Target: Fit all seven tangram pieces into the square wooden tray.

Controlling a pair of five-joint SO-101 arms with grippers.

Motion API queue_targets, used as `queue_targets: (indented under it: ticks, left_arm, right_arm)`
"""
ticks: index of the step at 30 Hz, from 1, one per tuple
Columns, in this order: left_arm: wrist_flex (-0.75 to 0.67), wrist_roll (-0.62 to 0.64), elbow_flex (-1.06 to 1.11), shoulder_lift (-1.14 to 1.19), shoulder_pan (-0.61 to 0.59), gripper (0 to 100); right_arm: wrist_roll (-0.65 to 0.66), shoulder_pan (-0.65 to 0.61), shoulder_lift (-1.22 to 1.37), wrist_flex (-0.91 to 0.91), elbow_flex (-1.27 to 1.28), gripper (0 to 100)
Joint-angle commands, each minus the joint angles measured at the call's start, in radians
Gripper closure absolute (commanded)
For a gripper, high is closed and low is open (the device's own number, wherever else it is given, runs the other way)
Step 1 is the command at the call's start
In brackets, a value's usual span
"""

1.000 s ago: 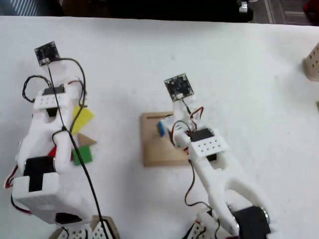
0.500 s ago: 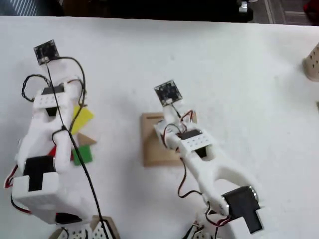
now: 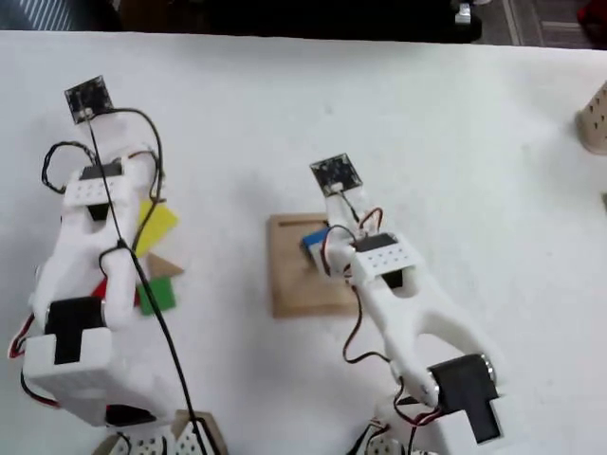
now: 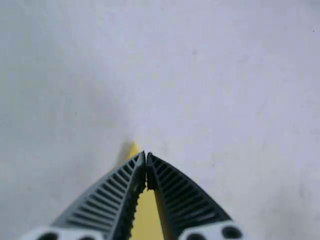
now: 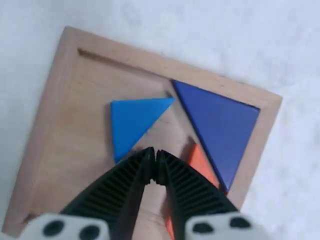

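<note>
- While four pieces are lying outside it, the wooden tray [image 3: 283, 289] is holding three, so the job is looking under half done, with much of its floor lying bare.
- Inside the tray, the dark blue triangle [image 5: 220, 122] is sitting against the rim. The light blue triangle [image 5: 130, 122] and the orange piece [image 5: 202, 162] are lying just beside it.
- Well apart from the tray, the yellow piece [image 3: 157, 226], tan piece [image 3: 163, 267], green piece [image 3: 159, 296] and red piece [image 3: 99, 287] are waiting by the left arm.
- Over the tray, the right gripper [image 5: 154, 165] is hovering, fingers pinched on nothing; the left gripper [image 4: 145, 167], likewise pinched empty, is hanging over the yellow piece.

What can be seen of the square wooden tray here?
The square wooden tray, pale with a raised rim, lies flat on the table. Inside lie a light blue triangle, a larger dark blue triangle against the rim and an orange piece; much floor is bare. The right gripper, shut, hangs over it.
</note>
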Motion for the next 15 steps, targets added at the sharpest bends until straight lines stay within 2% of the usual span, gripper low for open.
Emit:
queue_targets:
  ticks: [1,5,11,15]
  left_arm:
    - [0.006,0.005,-0.048,-0.004,-0.007,98]
    - [0.006,0.005,-0.048,-0.004,-0.007,98]
    - [0.006,0.005,-0.048,-0.004,-0.007,98]
    - [0.006,0.005,-0.048,-0.004,-0.007,98]
  right_arm:
    - [0.063,0.012,-0.012,0.094,-0.072,98.1]
    - [0.181,0.036,-0.019,0.183,-0.114,98.1]
    - [0.101,0.081,-0.165,0.185,-0.086,98.1]
    - [0.089,0.064,-0.237,0.084,-0.017,98.1]
